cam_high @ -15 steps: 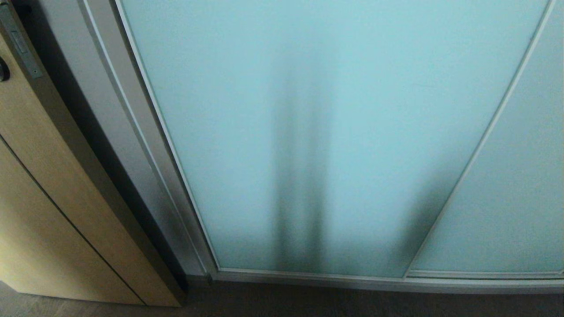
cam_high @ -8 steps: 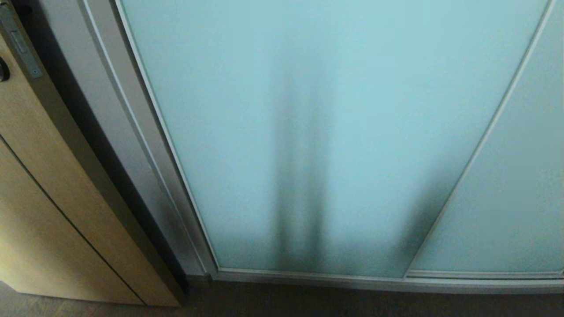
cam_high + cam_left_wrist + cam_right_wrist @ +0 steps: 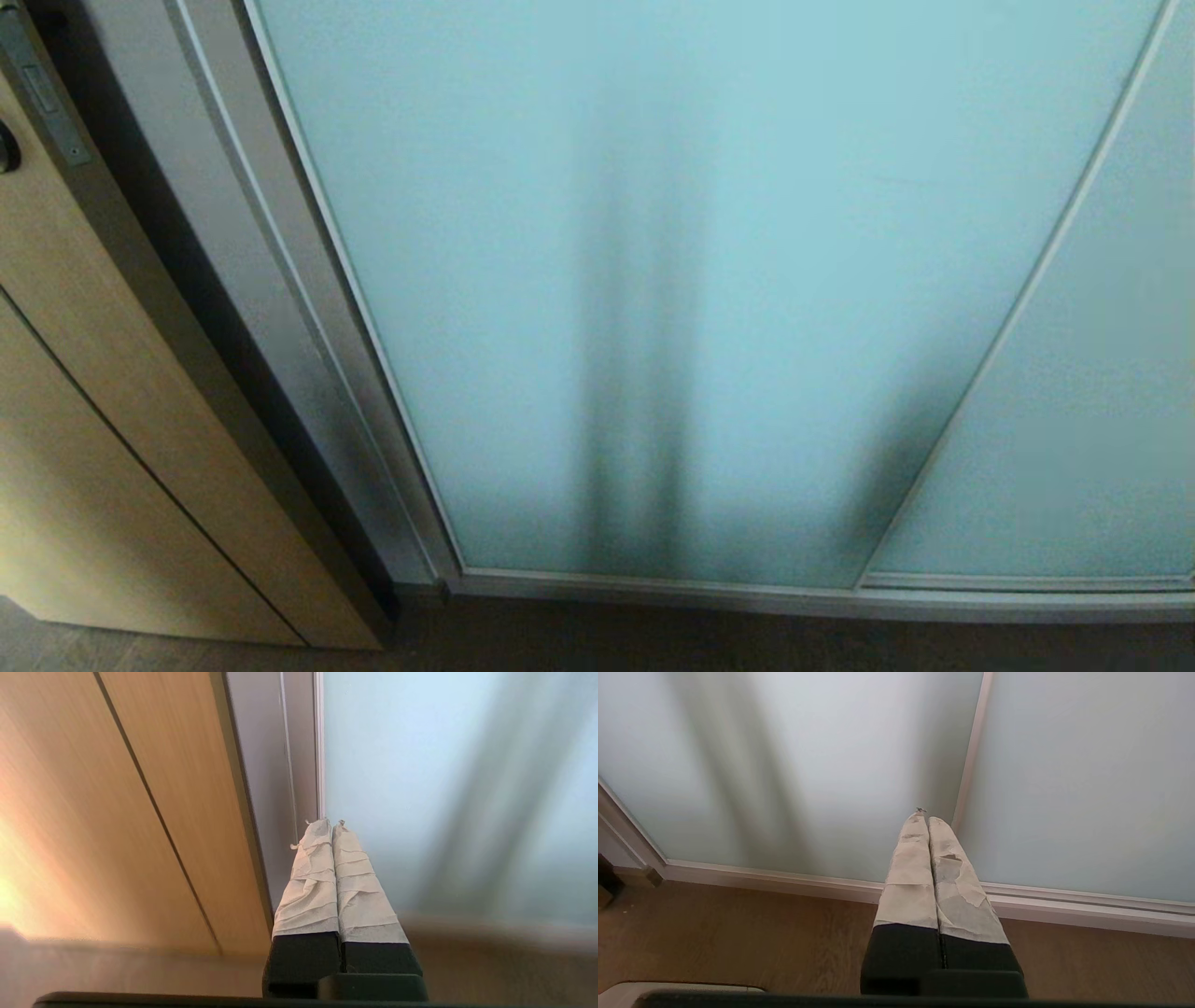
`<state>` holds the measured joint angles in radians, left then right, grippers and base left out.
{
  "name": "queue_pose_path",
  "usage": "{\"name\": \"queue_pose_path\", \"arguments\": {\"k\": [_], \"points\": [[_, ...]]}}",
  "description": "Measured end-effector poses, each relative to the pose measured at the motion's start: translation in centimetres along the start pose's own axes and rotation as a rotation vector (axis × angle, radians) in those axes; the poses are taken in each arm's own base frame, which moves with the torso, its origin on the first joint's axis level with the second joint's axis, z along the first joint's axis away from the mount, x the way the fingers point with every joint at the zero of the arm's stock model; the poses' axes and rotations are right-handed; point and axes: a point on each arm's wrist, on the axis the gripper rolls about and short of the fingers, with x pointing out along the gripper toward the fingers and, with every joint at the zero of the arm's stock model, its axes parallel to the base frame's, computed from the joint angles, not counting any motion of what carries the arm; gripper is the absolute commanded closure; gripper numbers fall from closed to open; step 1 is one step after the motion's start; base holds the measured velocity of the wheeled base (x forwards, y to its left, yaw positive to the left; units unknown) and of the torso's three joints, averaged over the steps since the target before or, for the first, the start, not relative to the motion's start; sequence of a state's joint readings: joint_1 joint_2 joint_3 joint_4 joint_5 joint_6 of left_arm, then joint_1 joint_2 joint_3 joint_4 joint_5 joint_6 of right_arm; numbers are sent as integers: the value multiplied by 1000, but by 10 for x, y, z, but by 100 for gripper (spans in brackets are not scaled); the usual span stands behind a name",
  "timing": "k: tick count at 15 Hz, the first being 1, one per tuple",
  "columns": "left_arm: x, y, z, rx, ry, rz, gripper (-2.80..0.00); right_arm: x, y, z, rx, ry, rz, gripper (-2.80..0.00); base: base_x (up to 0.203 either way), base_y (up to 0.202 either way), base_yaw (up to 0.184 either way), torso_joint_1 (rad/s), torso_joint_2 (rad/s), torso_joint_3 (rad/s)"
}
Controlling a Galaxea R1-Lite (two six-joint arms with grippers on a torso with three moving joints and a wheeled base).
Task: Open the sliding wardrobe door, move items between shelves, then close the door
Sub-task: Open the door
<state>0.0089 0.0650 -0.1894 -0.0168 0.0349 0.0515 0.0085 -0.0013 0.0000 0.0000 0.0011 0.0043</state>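
1. We face the sliding wardrobe door point(image 3: 709, 280), a tall panel of frosted pale blue-green glass in a thin silver metal frame; it fills most of the head view and stands closed, its bottom rail meeting the dark wood floor point(image 3: 653, 644).
2. Through the frosted glass we make out two blurred dark vertical streaks near the panel's middle and a third dark smudge at its lower right; what they are we cannot tell.
3. A second frosted panel point(image 3: 1083, 420) sits just beside the sliding wardrobe door, on its right, divided from it by a slim silver strip.
4. On the door's left we see a light wood door point(image 3: 112, 448) with a dark handle.
5. Our left gripper point(image 3: 331, 822) points at the door's left frame edge, its tape-wrapped fingers pressed together and holding nothing.
6. Our right gripper point(image 3: 924, 817) points at the door's lower right part, above the floor, fingers likewise pressed together and empty.
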Motion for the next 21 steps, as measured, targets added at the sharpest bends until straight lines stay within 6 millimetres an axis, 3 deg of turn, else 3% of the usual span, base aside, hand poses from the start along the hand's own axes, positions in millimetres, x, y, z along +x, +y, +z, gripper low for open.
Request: {"name": "queue_pose_path", "arguments": {"k": [2, 5, 8, 10, 15, 18, 21], "points": [[6, 2, 38, -2, -52, 6, 0, 0, 0, 0, 0, 0, 0, 0, 0, 0, 0, 0, 0, 0], [35, 4, 88, -7, -128, 32, 0, 0, 0, 0, 0, 0, 1, 0, 0, 0, 0, 0, 0, 0], [83, 6, 139, -20, -242, 97, 0, 0, 0, 0, 0, 0, 1, 0, 0, 0, 0, 0, 0, 0], [118, 7, 158, -27, -275, 137, 0, 0, 0, 0, 0, 0, 1, 0, 0, 0, 0, 0, 0, 0], [215, 7, 172, -56, -315, 283, 0, 0, 0, 0, 0, 0, 0, 0, 0, 0, 0, 0, 0, 0], [259, 5, 161, -66, -282, 306, 0, 0, 0, 0, 0, 0, 1, 0, 0, 0, 0, 0, 0, 0], [290, 2, 146, -70, -279, 293, 0, 0, 0, 0, 0, 0, 1, 0, 0, 0, 0, 0, 0, 0]]}}
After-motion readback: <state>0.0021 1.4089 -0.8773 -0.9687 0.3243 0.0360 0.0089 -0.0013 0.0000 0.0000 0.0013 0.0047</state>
